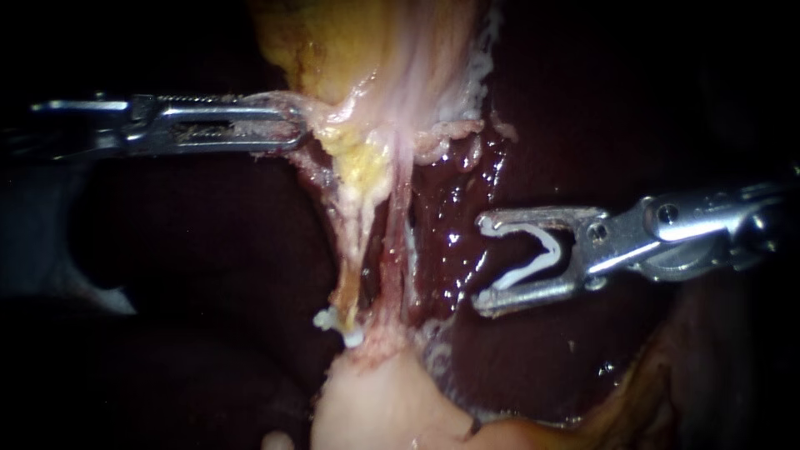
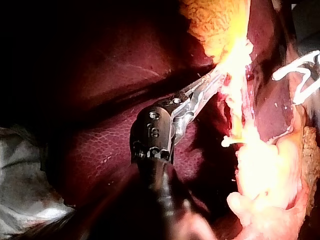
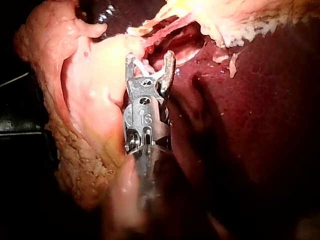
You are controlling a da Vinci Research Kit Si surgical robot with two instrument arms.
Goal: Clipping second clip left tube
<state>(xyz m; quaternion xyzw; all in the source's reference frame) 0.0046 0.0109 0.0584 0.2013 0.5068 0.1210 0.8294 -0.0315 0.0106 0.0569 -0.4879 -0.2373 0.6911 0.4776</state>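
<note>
A: White plastic was spotted first. A loaded clip (image 1: 546, 250) was cradled wide open in the tool of the right instrument (image 1: 483, 262), touched by both halves and so gripped from two sides. It was held over the dark liver (image 1: 467, 192), well apart from the tubes.

B: And the left instrument (image 1: 296, 125)?

A: Its tool was clenched on a fold of the gallbladder (image 1: 358, 50), and the tissue was drawn taut toward that side. That tension was judged the key to the step.

B: The target could be made out, then?

A: It could. The left tube (image 1: 357, 250) was stretched out as a pale strand just beside the redder right tube (image 1: 393, 250). A seated clip (image 1: 353, 337) was already fixed at its lower end.

B: So where should the second be placed?

A: On the left tube, it was reckoned, a little nearer the gallbladder than the seated clip, with a bare stretch left between them. The open tool would have to be carried past the right tube. That was thought the hazard, since both strands could be caught together.

B: Agreed. The far tip ought to be seen beyond the left tube before anything is squeezed, and the tube should be crossed squarely, not at a slant.

A: In the right wrist view the clip was confirmed sitting in the open tool, with the tubes just ahead of it.
</note>
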